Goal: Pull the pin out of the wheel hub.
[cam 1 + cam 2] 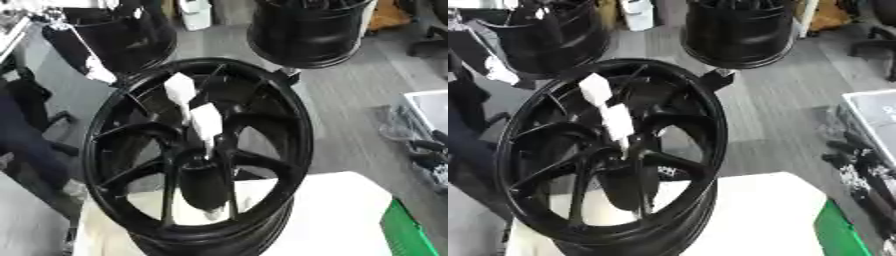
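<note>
**Black alloy, pin not visibly out yet**

Black multi-spoke alloy wheel hub (197, 155) stands tilted on white table (341, 210), filling frame centre. Two white tag-like pieces (206, 122) sit on the spokes at approx 12 o'clock from the centre bore; which is the pin, can't tell. Judging by that, extraction looks not done. Right robot hand (868, 170), dark, shows at 3 o'clock frame edge, well apart from the wheel, touching nothing of it; finger state can't tell. Left hand seen at top left.

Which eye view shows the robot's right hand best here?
The right eye view: the right hand shows at the right edge, dark fingers relaxed, clear of the wheel hub. The left eye view catches only its fingers, cut off by the right edge of the picture.
</note>
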